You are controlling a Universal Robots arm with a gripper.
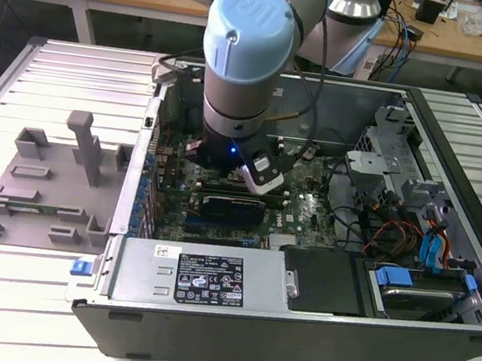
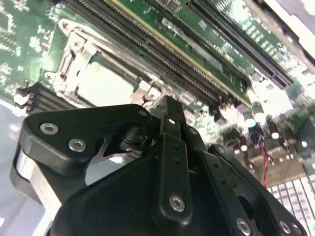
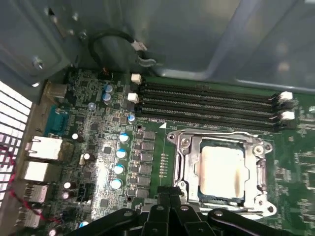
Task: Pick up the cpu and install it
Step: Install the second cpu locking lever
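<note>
Cpu [image 3: 220, 169] sits flat inside socket frame [image 3: 187, 147] on motherboard [image 3: 98, 147], beside memory slots [image 3: 206, 98]. Gripper [image 3: 170, 197] hovers just beside socket, fingers pressed together, holding nothing. Judgement: keep tool clear of socket frame; confirm chip lies level.

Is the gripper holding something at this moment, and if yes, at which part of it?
Nothing is held. The gripper is shut and empty above the motherboard, while the cpu lies in its socket.
</note>
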